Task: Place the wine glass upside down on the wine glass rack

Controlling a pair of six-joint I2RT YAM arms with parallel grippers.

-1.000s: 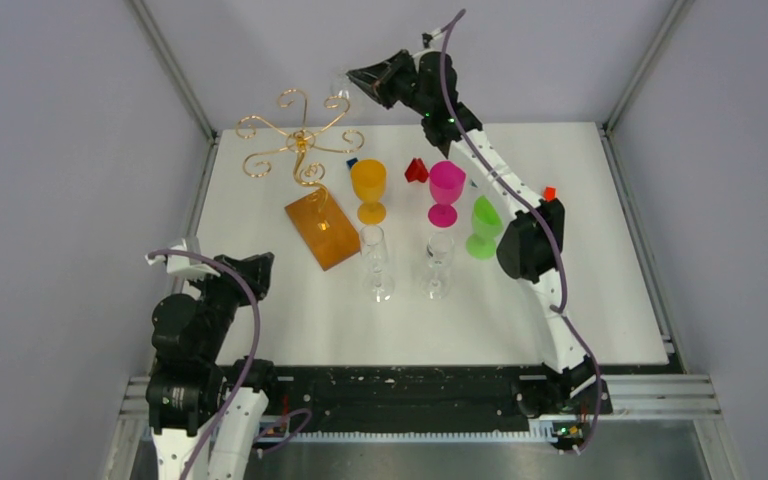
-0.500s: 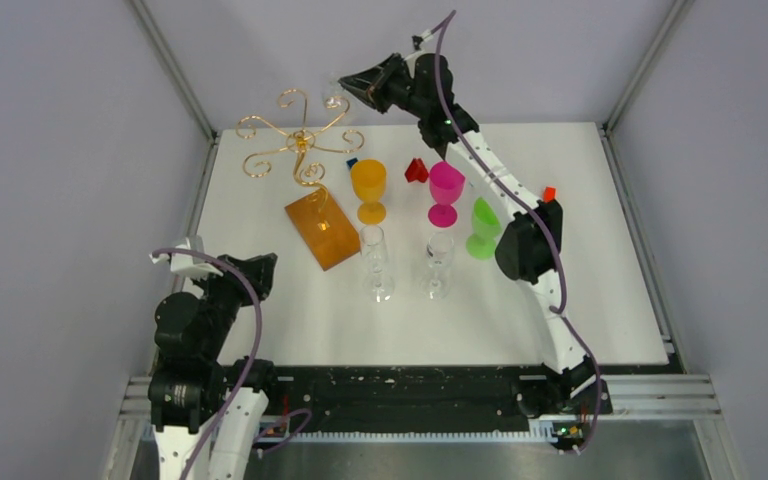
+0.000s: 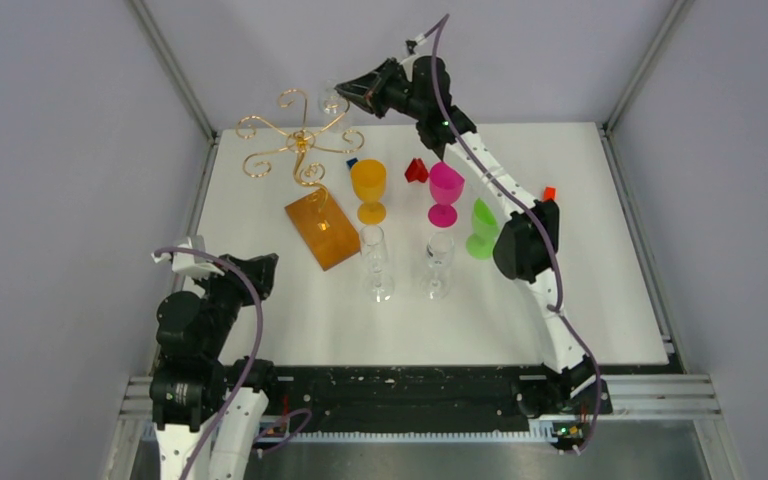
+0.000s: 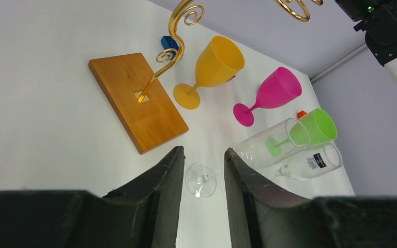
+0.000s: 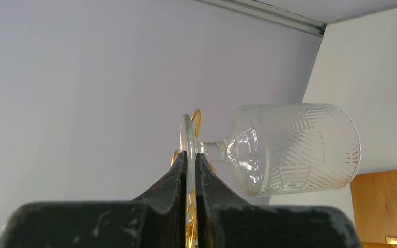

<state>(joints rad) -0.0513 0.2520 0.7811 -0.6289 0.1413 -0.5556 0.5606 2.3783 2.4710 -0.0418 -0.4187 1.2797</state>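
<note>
Right end effector (image 5: 191, 155) is clenched on the foot of the clear wine glass (image 5: 294, 149), held aloft at the far side beside the wine glass rack's (image 3: 301, 141) upper scrolls; left end effector (image 4: 203, 155) hangs released over the near-left tabletop (image 3: 290, 310)

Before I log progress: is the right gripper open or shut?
Shut: the right gripper pinches the clear glass by its foot.
</note>
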